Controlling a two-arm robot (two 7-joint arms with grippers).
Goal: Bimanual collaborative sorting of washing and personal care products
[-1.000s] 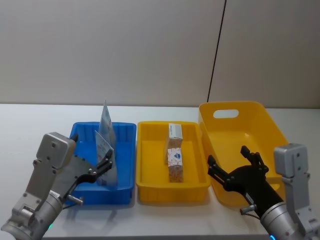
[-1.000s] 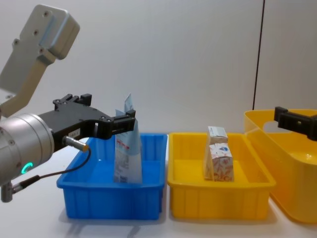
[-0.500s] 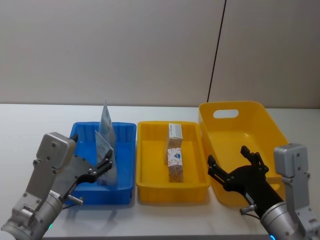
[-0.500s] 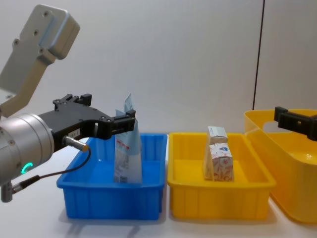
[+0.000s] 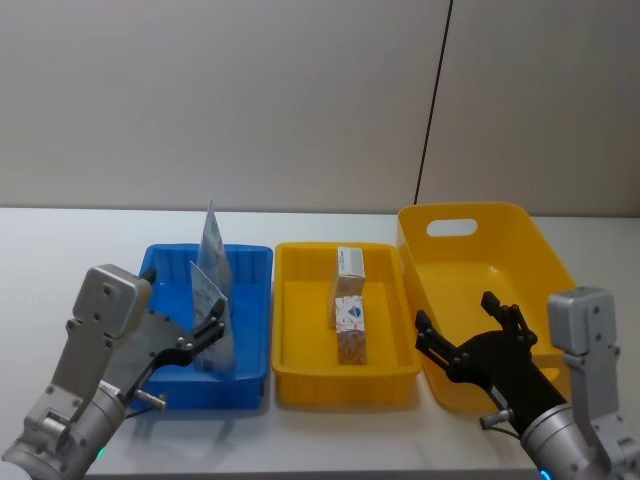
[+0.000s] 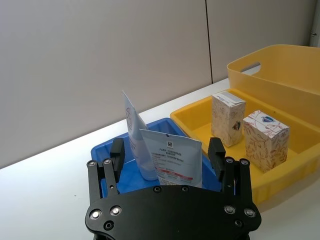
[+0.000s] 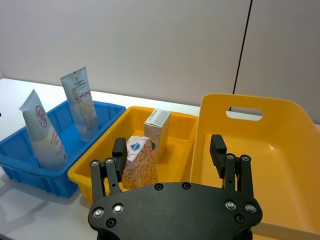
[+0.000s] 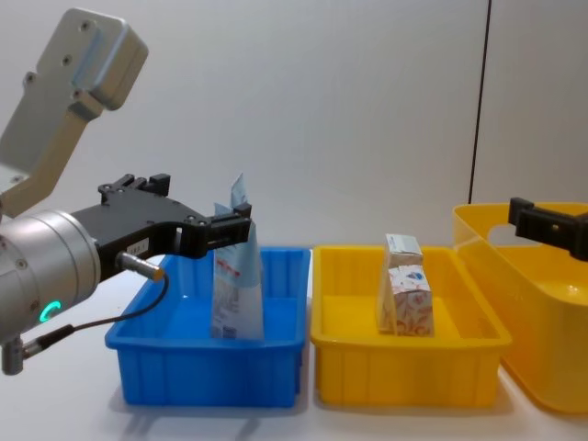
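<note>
- Head view: left gripper (image 5: 213,322) spread wide, short of near tube (image 5: 207,295) upright in blue bin (image 5: 248,265), no pinch yet.
- Centre pads on tube body, squeeze gently, lift straight, clear of far tube (image 5: 212,240).
- Right gripper (image 5: 454,312) spread, empty, over big yellow bin (image 5: 520,250); cartons (image 5: 350,325) in middle tray (image 5: 300,300).

Your left end effector (image 5: 214,322) reaches forward from the lower left, fingers (image 6: 117,152) spread apart (the grey wrist housing (image 8: 87,46) rises steeply behind it). Your right end effector (image 5: 455,310) comes in from the lower right, fingers parted just as wide.
</note>
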